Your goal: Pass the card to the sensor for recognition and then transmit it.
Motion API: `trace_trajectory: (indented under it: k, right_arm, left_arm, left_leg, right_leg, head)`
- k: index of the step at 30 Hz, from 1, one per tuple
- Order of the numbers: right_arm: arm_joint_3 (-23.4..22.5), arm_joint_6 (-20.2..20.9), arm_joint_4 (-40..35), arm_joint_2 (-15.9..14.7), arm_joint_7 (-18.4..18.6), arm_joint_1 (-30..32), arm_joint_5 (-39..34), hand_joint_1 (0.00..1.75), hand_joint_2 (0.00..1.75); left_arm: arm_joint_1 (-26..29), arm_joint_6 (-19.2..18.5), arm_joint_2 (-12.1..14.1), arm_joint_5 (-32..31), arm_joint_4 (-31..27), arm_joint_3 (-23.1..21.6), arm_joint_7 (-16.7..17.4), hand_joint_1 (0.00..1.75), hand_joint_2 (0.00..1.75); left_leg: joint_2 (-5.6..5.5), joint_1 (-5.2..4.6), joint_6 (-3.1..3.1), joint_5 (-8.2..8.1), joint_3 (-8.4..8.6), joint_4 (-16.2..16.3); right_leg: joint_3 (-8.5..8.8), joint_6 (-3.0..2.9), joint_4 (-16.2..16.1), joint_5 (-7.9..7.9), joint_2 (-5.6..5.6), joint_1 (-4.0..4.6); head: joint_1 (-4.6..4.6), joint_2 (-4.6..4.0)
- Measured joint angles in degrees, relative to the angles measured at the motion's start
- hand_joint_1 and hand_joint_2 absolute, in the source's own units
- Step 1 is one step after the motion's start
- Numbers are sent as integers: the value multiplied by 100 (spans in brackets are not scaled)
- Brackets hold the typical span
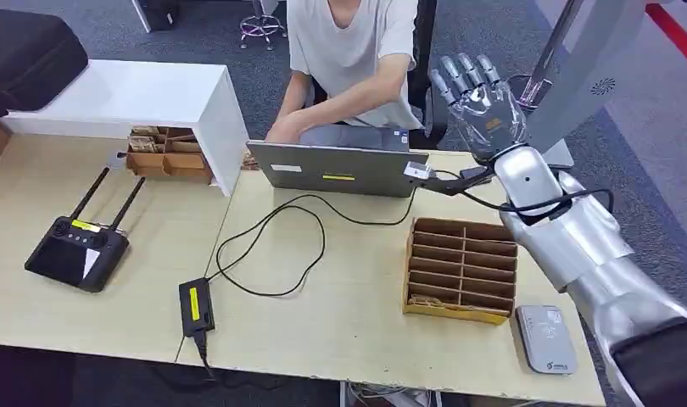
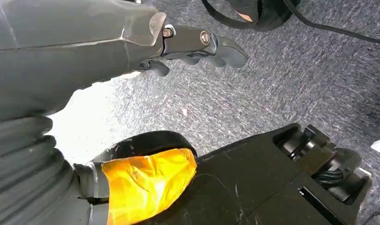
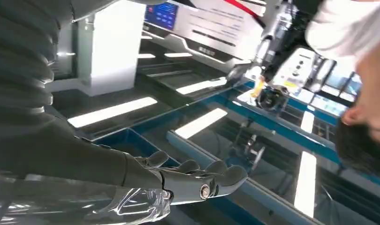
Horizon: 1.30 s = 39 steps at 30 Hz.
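Observation:
My right hand [image 1: 480, 97] is raised above the table's far right edge, fingers straight and spread, pointing up beside the seated person [image 1: 350, 51]. Nothing lies between its fingers [image 3: 197, 176] in the right wrist view, which looks up at ceiling lights. The grey card sensor [image 1: 545, 339] lies flat on the table near the front right corner, below my right forearm. A cardboard slotted card box [image 1: 461, 270] stands just left of the sensor. My left hand [image 2: 197, 44] hangs over the carpet floor, fingers loosely extended and holding nothing.
A laptop [image 1: 336, 168] stands at the back with a black cable looping to a power brick [image 1: 196, 305] at the front edge. A remote controller [image 1: 75, 250] lies at the left. A white shelf [image 1: 136, 97] with cardboard trays stands at the back left.

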Motion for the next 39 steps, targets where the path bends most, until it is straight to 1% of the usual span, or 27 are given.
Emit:
trace_trajectory:
  k: [3,6,8,11,14,16,19,21,25,26,29,37,39]
  right_arm:
    - [-35,-13,172,-17,33,-45,22,0,175]
    - [-111,-15,402,-105,341,-119,55,0,175]
    - [-234,-37,676,-236,483,-261,57,0,175]
    - [-415,-41,1079,-480,608,-529,133,0,175]
    - [-516,-66,1375,-680,612,-736,164,0,175]
    - [-560,-55,1512,-761,693,-800,206,0,175]
    - [-629,80,1682,-909,899,-857,312,0,175]
    - [-653,173,1779,-1047,999,-906,380,0,175]
    - [-721,642,2012,-1348,1346,-994,546,0,175]
    - [-743,706,2065,-1428,1397,-993,577,0,175]
    - [-767,721,2185,-1604,1438,-994,581,0,175]
    - [-776,835,2314,-1722,1478,-995,595,0,175]
    - [-789,1124,2347,-1787,1634,-978,603,0,175]
  left_arm:
    - [0,0,0,-2,0,4,0,0,175]
    - [5,0,0,0,0,17,-50,0,175]
    - [12,0,2,4,0,48,-79,0,175]
    - [22,2,4,4,0,87,-120,0,175]
    - [24,0,7,4,0,101,-138,0,175]
    - [25,2,7,2,0,107,-144,0,175]
    - [26,2,9,-4,0,109,-153,0,175]
    - [30,2,11,-4,0,120,-155,0,175]
    - [37,2,13,-4,0,138,-160,0,175]
    - [37,2,13,-4,0,138,-160,0,175]
    - [39,2,13,-4,0,142,-160,0,175]
    - [46,2,13,-7,0,195,-160,0,175]
    - [47,2,13,-11,0,203,-162,0,175]
  left_leg:
    - [3,-1,0,0,1,1]
    - [-1,0,-1,1,-1,2]
    - [-21,1,1,5,-11,2]
    - [-22,1,1,5,-17,3]
    - [-20,1,2,5,-19,6]
    - [-17,-1,2,4,-18,6]
    - [-12,-5,2,3,-17,9]
    - [-27,-4,2,4,-23,10]
    - [-30,-2,2,5,-27,10]
    - [-30,-1,2,5,-30,10]
    - [-20,-2,2,3,-30,10]
    - [-12,-1,2,4,-28,10]
    - [-12,-1,1,4,-24,12]
  right_leg:
    - [-8,0,0,1,9,2]
    - [-9,0,0,1,-1,6]
    - [-9,0,0,1,-27,7]
    - [-9,3,0,3,-28,4]
    - [-10,3,-3,3,-24,2]
    - [-11,3,-4,3,-18,2]
    - [-16,4,-4,4,-11,5]
    - [-16,4,-4,3,-34,7]
    - [-16,4,-4,3,-37,7]
    - [-16,4,-4,3,-36,7]
    - [-19,4,-4,4,-22,5]
    - [-25,4,-2,5,-12,7]
    - [-29,4,-4,4,-14,8]
  head:
    - [0,0]
    - [-2,0]
    - [2,0]
    - [2,0]
    - [2,0]
    - [4,0]
    - [-4,0]
    - [2,0]
    - [2,0]
    - [2,0]
    - [0,0]
    - [0,0]
    - [-6,0]
